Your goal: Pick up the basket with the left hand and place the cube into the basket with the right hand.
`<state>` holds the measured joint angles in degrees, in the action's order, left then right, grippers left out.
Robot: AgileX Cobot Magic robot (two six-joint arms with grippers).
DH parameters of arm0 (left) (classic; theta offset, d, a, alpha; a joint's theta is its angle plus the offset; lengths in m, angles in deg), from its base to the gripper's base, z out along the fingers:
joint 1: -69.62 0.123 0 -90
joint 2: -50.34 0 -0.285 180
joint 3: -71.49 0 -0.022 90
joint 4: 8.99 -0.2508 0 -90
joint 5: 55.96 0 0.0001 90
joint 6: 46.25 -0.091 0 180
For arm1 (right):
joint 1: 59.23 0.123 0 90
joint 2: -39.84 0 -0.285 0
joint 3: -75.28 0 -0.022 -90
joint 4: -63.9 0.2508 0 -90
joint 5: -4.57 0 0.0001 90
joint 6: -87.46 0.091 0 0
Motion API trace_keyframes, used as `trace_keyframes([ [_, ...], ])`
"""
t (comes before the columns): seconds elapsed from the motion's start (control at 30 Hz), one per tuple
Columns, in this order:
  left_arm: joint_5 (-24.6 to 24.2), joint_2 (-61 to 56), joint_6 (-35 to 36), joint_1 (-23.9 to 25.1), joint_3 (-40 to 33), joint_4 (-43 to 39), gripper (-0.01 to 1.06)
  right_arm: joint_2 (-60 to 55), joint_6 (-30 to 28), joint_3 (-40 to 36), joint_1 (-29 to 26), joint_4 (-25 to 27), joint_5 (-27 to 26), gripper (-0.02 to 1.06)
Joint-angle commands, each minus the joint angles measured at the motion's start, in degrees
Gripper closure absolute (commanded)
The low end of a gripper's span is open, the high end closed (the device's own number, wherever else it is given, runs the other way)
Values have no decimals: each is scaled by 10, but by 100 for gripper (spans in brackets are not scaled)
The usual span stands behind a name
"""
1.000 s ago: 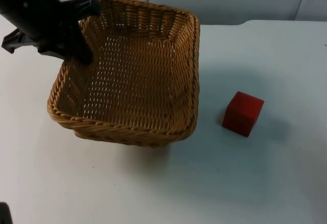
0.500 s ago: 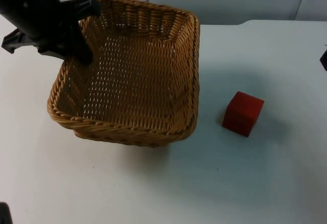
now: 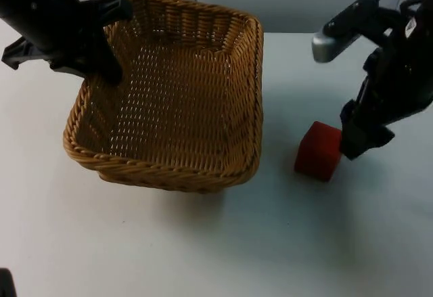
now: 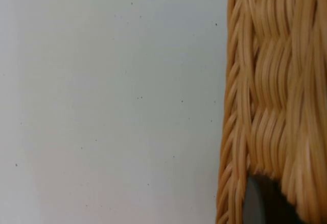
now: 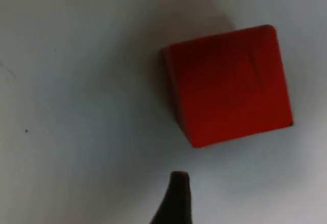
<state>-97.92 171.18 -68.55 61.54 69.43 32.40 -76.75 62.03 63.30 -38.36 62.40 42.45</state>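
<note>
Over at about ten o'clock on the white table [image 3: 203, 249], the left gripper [image 3: 101, 60] has its fingers closed on the rim of the wicker basket [image 3: 169, 101], one finger inside the wall and the other outside. The basket looks tilted, its near edge low and a shadow beneath it, so I'd judge it held just off the surface; the left wrist view has the woven rim [image 4: 265, 101] running right past a dark fingertip.

Moving across to about three o'clock, the red cube [image 3: 319, 150] sits on the table, well apart from the basket. The right gripper [image 3: 357, 141] is down at the cube's far right side — whether its fingers are spread or together I cannot tell. In the right wrist view the cube [image 5: 227, 83] lies just beyond one black fingertip [image 5: 176, 198], apart from it and off to one side.

What worries me is that offset — if the arm descends as it stands, a finger may land on the cube's top or nudge it sideways instead of straddling it. The cube also sits turned, so the pads could catch corners and let it twist free over the basket.
</note>
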Motion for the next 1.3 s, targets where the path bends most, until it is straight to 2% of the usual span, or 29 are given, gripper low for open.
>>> trace_keyframes([
  [0.0, 1, -8, 3, 0, 1, 15, 105, -16, 7, 5, 3, 4, -9, 31],
  [0.13, -1, -8, 3, 0, 1, 15, 105, -50, 7, 26, 3, 15, 6, 31],
  [0.27, -2, -8, 3, 0, 1, 15, 105, -74, -2, 69, 3, 50, 20, 31],
  [0.73, -1, -8, 3, 0, 1, -13, 105, -106, -16, 91, 3, 90, 20, 31],
  [0.77, -1, -8, 3, 0, 1, -13, 105, -111, -15, 91, 3, 95, 18, 37],
  [0.8, -1, -8, 3, 0, 1, -13, 105, -111, -15, 91, 3, 95, 18, 37],
  [0.87, -1, -8, 3, 0, 1, -13, 105, -115, -15, 91, 3, 93, 16, 58],
  [0.93, -2, -8, 3, 0, 1, -11, 105, -114, -3, 95, 2, 82, 2, 92],
  [0.97, -2, -8, 3, 0, 1, -11, 105, -114, -3, 95, 2, 82, 2, 92],
  [1.0, -2, -8, 3, 0, 1, -10, 105, -112, 24, 106, -3, 57, 2, 105],
  [1.03, -2, -8, 3, 0, 1, -8, 105, -111, 51, 126, -4, 31, 6, 104],
  [1.1, -2, -8, 3, 0, 1, -7, 105, -104, 123, 182, -6, -52, 35, 105],
  [1.13, -2, -8, 3, 0, 1, -7, 105, -104, 123, 182, -6, -52, 35, 105],
  [1.17, -2, -8, 3, 0, 1, -3, 105, -97, 169, 240, -8, -97, 59, 105],
  [1.2, -2, -8, 3, 0, 1, -1, 105, -91, 185, 274, -8, -112, 74, 105],
  [1.23, -2, -8, 3, 0, 1, -1, 105, -91, 185, 274, -8, -112, 74, 105],
  [1.27, -2, -8, 3, 0, 1, 2, 105, -85, 187, 316, -8, -107, 86, 105],
])
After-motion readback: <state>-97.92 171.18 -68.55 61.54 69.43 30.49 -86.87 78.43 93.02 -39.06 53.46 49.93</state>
